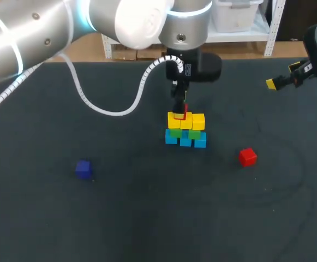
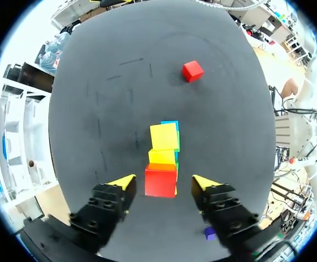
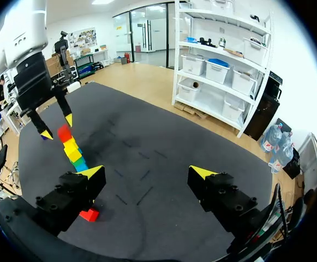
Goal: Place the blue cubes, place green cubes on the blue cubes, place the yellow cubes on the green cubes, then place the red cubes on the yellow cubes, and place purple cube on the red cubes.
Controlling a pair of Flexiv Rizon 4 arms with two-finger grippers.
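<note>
Red cube (image 2: 161, 182) (plain, bright) sits atop yellow cubes (image 2: 164, 136).

No readable text, label or number on anything but the grippers.

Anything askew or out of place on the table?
Nothing stands out. The stack stands upright, with the top red cube between the open fingers of the left gripper. The loose red cube and purple cube lie apart.

The silver left arm (image 1: 33, 33) carries a white coiled cable (image 1: 114, 113) (screws dot its shell) and a black, yellow-tipped hand (image 2: 162, 184).
</note>
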